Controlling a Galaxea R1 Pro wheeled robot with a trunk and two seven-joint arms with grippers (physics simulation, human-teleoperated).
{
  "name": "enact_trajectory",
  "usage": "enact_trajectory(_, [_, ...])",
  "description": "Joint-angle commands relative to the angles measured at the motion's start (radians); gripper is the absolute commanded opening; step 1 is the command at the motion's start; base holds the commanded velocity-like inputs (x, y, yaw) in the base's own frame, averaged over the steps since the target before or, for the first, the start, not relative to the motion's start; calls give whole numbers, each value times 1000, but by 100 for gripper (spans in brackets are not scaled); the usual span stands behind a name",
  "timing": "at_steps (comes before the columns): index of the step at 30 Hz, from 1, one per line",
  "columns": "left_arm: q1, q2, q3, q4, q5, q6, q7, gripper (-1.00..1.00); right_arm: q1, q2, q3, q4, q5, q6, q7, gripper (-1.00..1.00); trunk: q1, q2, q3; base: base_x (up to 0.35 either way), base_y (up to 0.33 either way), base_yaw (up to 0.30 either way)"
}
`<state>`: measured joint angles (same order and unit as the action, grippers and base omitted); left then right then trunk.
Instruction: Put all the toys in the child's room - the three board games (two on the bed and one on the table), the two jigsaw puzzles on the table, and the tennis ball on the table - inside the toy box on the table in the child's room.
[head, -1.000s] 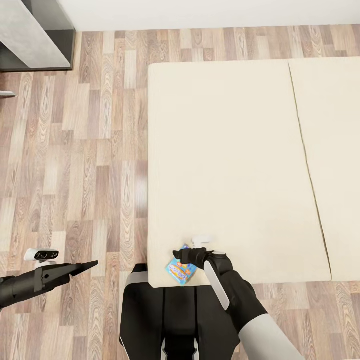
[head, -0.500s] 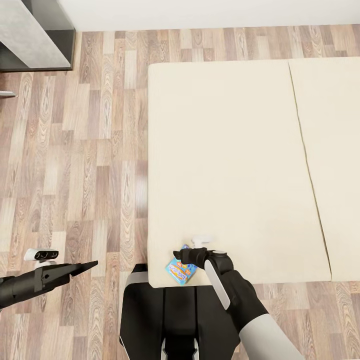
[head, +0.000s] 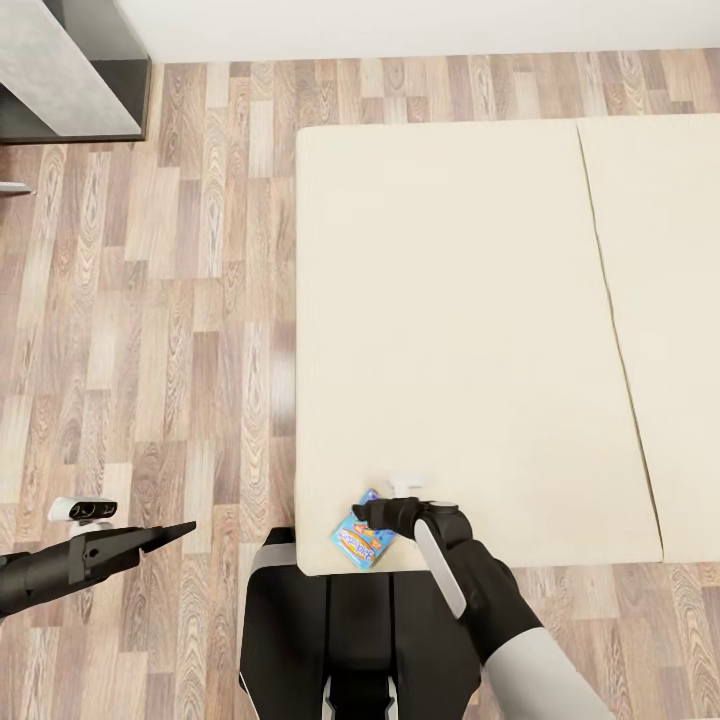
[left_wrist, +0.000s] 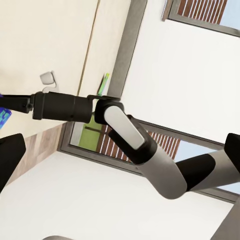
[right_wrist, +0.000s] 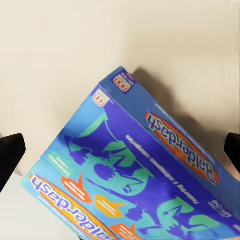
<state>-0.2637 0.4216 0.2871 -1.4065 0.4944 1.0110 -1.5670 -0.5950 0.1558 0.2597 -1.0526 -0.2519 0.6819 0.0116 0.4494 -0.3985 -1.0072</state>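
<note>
A blue board game (head: 358, 541) lies at an angle on the near left corner of the cream bed (head: 450, 300). My right gripper (head: 364, 516) hovers just over the box's far edge, open. In the right wrist view the printed lid of the board game (right_wrist: 130, 170) lies close up between the two dark fingertips (right_wrist: 10, 157), which stand wide apart and clear of it. My left gripper (head: 178, 530) hangs open over the floor, left of the bed. A thin green item (left_wrist: 105, 84) lies on the far part of the bed by the headboard.
A corner of the table (head: 55, 60) with its pale grey top shows at the far left. Wooden floor (head: 150, 300) runs between it and the bed. A seam (head: 610, 330) divides the mattress. My dark base (head: 350, 640) stands against the bed's near edge.
My right forearm has shifted slightly to the right, and the gripper with it. The blue board game and the left arm have stayed put.
</note>
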Motion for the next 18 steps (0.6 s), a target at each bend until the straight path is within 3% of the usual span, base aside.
enact_trajectory(1, [0, 0, 0, 0, 0, 11, -4, 100, 0, -13, 0, -3, -1, 6, 2, 100, 1, -2, -1, 0, 0, 0])
enact_trajectory(7, [0, 0, 0, 0, -1, 11, -4, 100, 0, -37, -3, -5, -1, 7, 2, 100, 1, -2, -1, 0, 0, 0])
enact_trajectory(18, [0, -1, -1, 0, -2, 11, -4, 100, 0, -39, -4, -2, 8, 53, -1, 100, 1, -2, -1, 0, 0, 0])
